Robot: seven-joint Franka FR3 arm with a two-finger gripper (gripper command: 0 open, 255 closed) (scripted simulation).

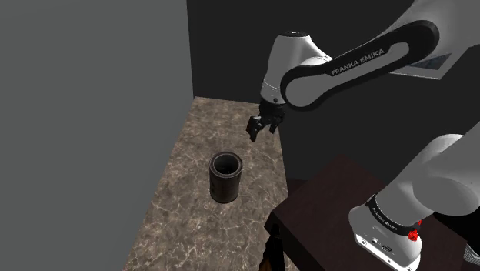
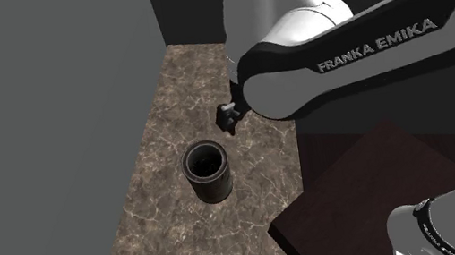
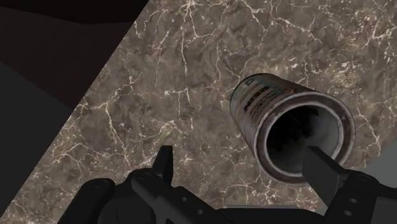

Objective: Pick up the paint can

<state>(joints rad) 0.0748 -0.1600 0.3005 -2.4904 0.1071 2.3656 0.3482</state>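
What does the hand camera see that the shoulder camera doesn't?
The wrist view adds the pale label on the side of the paint can. The shoulder view adds the white arm, its dark stand and the grey wall. Both share the open-topped can standing on the marbled surface, and the open gripper, not touching it.

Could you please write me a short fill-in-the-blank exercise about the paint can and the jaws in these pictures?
1. The paint can stands ___ on the marbled surface.
2. The can has no ___ on its top.
3. The jaws are ___ and hold nothing.
Missing words: upright; lid; open.
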